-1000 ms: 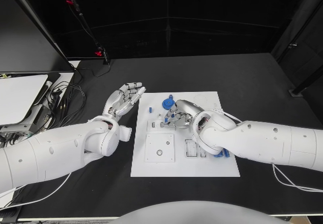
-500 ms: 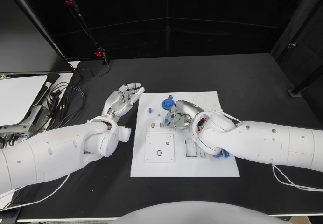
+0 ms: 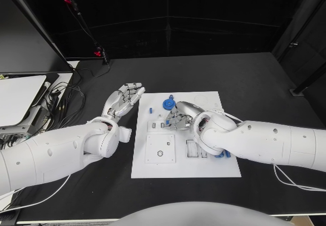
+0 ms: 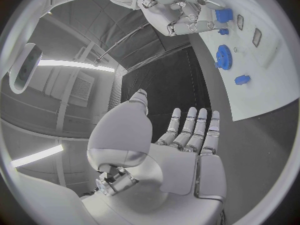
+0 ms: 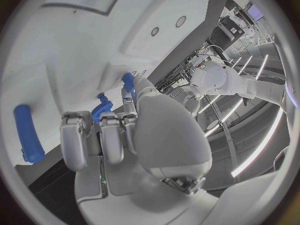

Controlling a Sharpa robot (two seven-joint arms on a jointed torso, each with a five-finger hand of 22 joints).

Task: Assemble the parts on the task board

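Note:
The white task board [image 3: 204,165] lies mid-table. My right hand [image 3: 181,116] hovers low over its far part, fingers curled around a small blue part [image 4: 224,15], which peeks out between the fingers [image 5: 102,107]. A blue gear [image 3: 167,102] sits on the board just beyond that hand, also seen as the gear [image 4: 223,56]. A small blue piece [image 3: 150,110] lies near the board's left edge. A blue rod [image 5: 26,132] lies flat on the board. My left hand [image 3: 126,97] is held palm up with fingers straight and apart, left of the board, holding nothing [image 4: 187,135].
More blue pieces [image 3: 221,154] lie beside my right forearm, near the board's right side. Rectangular recesses [image 3: 161,149] mark the board's near half. Cables and a white device [image 3: 24,101] crowd the table's left edge. Bare black table lies beyond the board.

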